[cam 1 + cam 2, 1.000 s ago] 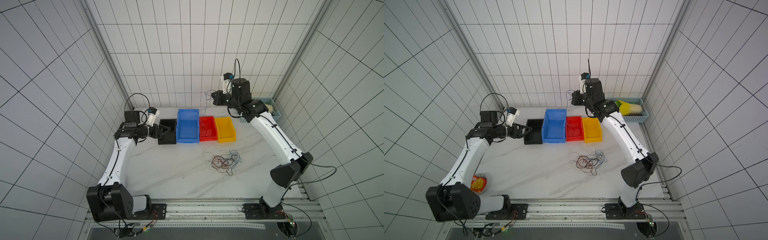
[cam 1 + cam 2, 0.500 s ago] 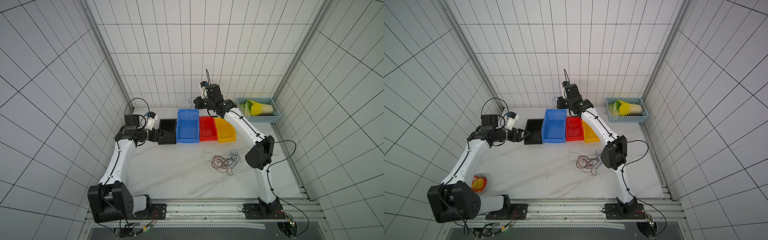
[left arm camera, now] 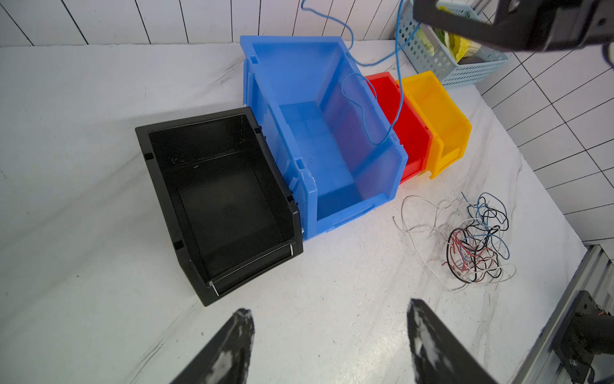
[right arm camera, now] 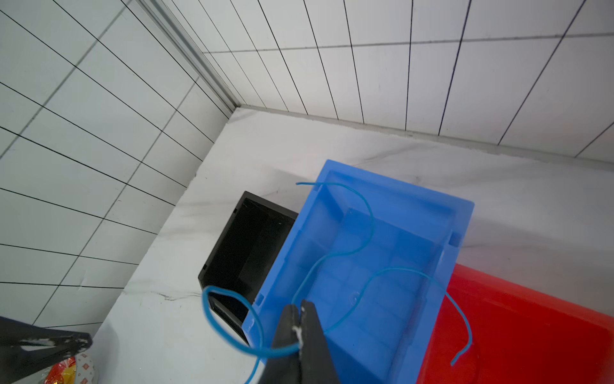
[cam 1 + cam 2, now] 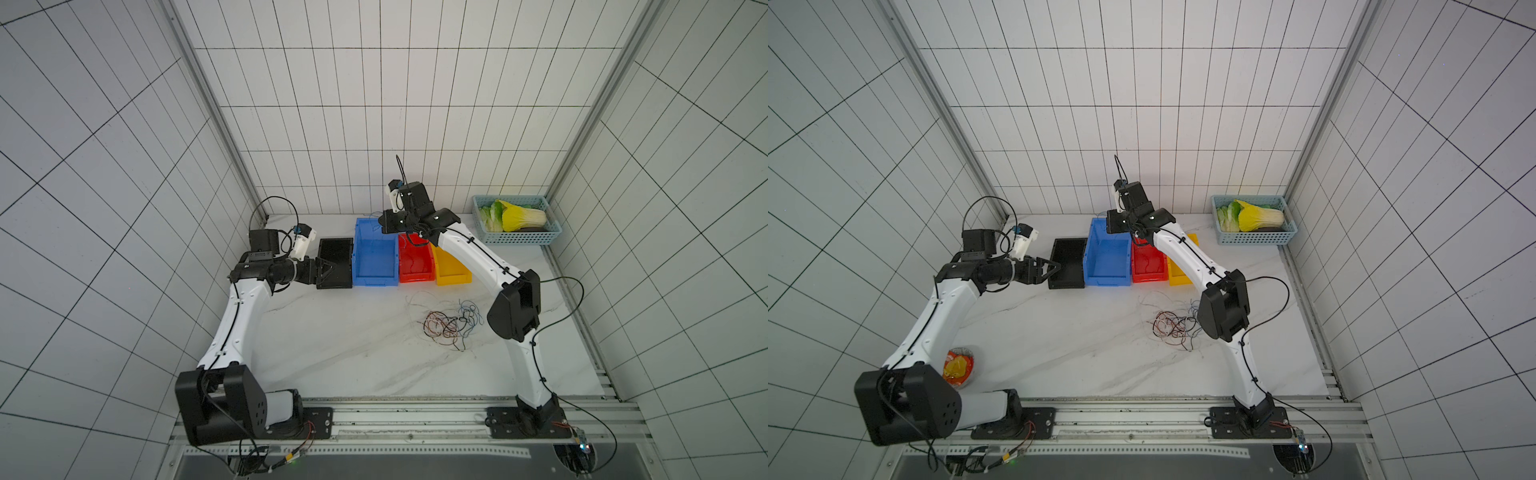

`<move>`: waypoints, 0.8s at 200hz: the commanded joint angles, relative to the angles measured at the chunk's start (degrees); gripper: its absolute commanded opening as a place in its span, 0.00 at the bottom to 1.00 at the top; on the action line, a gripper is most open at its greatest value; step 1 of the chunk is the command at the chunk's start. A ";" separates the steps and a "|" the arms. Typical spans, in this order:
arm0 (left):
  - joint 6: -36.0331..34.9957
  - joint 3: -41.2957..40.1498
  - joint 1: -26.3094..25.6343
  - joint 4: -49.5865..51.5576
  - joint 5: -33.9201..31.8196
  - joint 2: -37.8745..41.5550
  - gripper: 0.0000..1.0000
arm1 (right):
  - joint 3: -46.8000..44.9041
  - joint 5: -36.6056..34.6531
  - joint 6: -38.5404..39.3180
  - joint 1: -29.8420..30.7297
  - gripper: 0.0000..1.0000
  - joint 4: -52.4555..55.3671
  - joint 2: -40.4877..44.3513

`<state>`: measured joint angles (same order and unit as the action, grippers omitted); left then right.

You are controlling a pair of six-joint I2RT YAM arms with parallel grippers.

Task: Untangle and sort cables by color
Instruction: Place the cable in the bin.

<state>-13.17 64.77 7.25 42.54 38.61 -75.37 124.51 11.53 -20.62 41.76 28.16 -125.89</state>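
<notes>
A tangle of red, black, blue and white cables (image 5: 451, 324) (image 5: 1173, 326) (image 3: 475, 239) lies on the marble table in front of the bins. My right gripper (image 4: 300, 307) (image 5: 382, 224) is shut on one blue cable (image 4: 365, 216) (image 3: 362, 109). It hangs in loops over and into the far end of the blue bin (image 5: 374, 266) (image 4: 382, 299). My left gripper (image 3: 329, 319) (image 5: 332, 266) stands open and empty, high above the table by the left rim of the black bin (image 5: 338, 247) (image 3: 219, 212).
The black and blue bins, a red bin (image 5: 415, 270) and a yellow bin (image 5: 451, 274) stand in a row. A pale blue basket (image 5: 515, 239) with a cabbage sits at the back right. A snack pack (image 5: 958, 368) lies front left. The right arm's elbow (image 5: 515, 307) hovers beside the tangle.
My right gripper has swung left and lower with the blue cable, from behind the red and yellow bins to the blue bin's far end. The left arm has hardly moved.
</notes>
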 commanded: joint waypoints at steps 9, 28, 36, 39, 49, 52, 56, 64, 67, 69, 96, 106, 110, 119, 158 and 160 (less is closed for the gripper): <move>-1.94 -1.06 -0.08 -2.82 1.19 0.03 0.71 | -3.36 1.20 -1.30 0.20 0.00 2.64 -0.52; -0.17 1.40 -2.46 -4.36 -3.25 -1.76 0.77 | -2.75 1.29 -1.11 0.17 0.01 4.70 -1.59; -0.32 2.82 -3.53 -4.22 -3.37 -2.71 0.78 | -2.07 1.48 -0.92 0.17 0.10 5.82 -2.11; -0.40 3.36 -3.91 -4.22 -3.37 -3.13 0.78 | -1.80 1.48 -0.85 0.17 0.15 6.34 -2.28; -0.76 4.86 -5.46 -4.22 -3.82 -4.39 0.78 | -0.77 1.54 -0.37 0.17 0.26 7.83 -2.52; -0.87 5.52 -5.97 -4.22 -4.07 -4.83 0.78 | -0.42 1.56 -0.18 0.17 0.27 8.16 -2.67; -1.08 6.21 -6.68 -4.15 -4.34 -5.30 0.78 | -0.06 1.50 0.13 0.17 0.29 8.88 -2.65; -1.54 7.45 -8.13 -4.13 -4.78 -6.34 0.78 | 0.82 0.97 0.48 0.19 0.33 10.12 -2.51; -1.63 7.82 -8.64 -4.14 -4.97 -6.73 0.78 | 1.09 0.69 0.64 0.13 0.34 10.48 -2.38; -1.67 8.13 -9.02 -4.14 -5.04 -6.96 0.78 | 1.29 0.58 0.73 0.16 0.35 10.72 -2.29; -2.37 11.09 -13.13 -5.48 -5.21 -10.37 0.78 | 3.27 -4.10 1.86 0.11 0.41 15.63 -0.42; -2.85 12.07 -14.30 -6.18 -5.63 -11.70 0.78 | 3.39 -5.93 2.25 -0.11 0.42 17.04 0.85; -3.03 12.51 -14.72 -6.38 -5.87 -12.26 0.78 | 3.29 -6.57 2.34 -0.26 0.43 17.51 1.40; -3.25 13.30 -15.42 -7.12 -5.89 -13.56 0.78 | 3.33 -7.36 2.14 -0.85 0.43 18.81 2.68; -2.79 17.09 -17.77 -10.42 -7.01 -19.82 0.78 | -3.01 -8.59 1.70 -4.15 0.43 21.47 11.24; -2.88 17.37 -17.92 -10.50 -7.27 -20.14 0.78 | -3.67 -8.79 1.79 -4.25 0.43 21.42 11.93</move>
<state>-15.09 79.22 -9.41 35.51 33.52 -92.14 124.77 5.96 -19.51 39.94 46.35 -122.45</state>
